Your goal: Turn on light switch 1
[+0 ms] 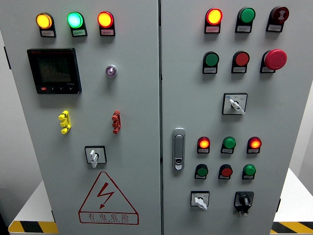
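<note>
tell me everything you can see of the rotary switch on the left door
The rotary switch has a white knob on a square grey plate with a black rim that looks like plastic. Its pointer aims down, tilted slightly left. It sits low on the grey left door, above the red warning triangle and below the yellow clip. Nothing touches it.

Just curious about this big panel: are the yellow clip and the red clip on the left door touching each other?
Apart. The head view shows the yellow clip and the red clip with a wide stretch of bare grey door between them.
</note>
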Robot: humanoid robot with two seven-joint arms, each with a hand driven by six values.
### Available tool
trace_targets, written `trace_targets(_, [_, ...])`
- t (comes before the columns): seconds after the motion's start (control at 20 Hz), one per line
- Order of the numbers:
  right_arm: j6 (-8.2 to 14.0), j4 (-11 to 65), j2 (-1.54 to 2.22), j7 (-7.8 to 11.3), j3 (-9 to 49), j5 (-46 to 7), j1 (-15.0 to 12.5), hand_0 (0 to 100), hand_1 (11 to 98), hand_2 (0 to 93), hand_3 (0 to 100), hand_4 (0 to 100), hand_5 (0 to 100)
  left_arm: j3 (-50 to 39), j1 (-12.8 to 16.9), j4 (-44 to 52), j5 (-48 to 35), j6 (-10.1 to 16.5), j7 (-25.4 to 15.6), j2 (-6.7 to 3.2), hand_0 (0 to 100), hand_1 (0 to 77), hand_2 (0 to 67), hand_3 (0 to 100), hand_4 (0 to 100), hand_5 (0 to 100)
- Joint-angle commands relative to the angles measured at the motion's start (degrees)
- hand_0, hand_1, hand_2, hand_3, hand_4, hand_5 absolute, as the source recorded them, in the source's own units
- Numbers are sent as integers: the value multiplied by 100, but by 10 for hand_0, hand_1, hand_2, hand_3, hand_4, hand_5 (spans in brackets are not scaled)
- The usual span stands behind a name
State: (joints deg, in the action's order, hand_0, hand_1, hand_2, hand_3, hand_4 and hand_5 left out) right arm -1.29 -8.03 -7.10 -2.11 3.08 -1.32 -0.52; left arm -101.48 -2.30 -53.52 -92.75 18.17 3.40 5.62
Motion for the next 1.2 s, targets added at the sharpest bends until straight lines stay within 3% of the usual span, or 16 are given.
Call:
trace_targets(0.0, [-3,3,-2,0,0,0,-1,0,203,0,199,195,104,172,194,-893,38,91,161,-17,0,263,219,332,504,346])
trace_targets(0.2, [-3,-6,7,0,0,0,-1,0,203,0,199,195,104,278,265,-2020,55,91,389,-9,0,304,260,436,633,413])
trace_targets(0.4, [-3,-6,-2,0,0,0,-1,0,203,0,199,195,104,278,265,-2969,554,91,486,-9,0,362,281,484,688,445])
trace_targets(0.7, [-3,3,-2,0,0,0,-1,0,194,0,199,195,104,278,195,-3630,1083,91,1074,-35,0,423,293,542,742,505])
trace_targets(0.9, [-3,3,-2,0,0,0,-1,0,199,0,199,195,104,287,-33,-3780,1084,65,1233,-9,0,444,304,567,759,521])
trace_targets(1.15, [-3,-6,-2,0,0,0,-1,0,191,0,199,195,104,348,-568,-3780,1084,-50,1444,9,0,472,324,575,756,505])
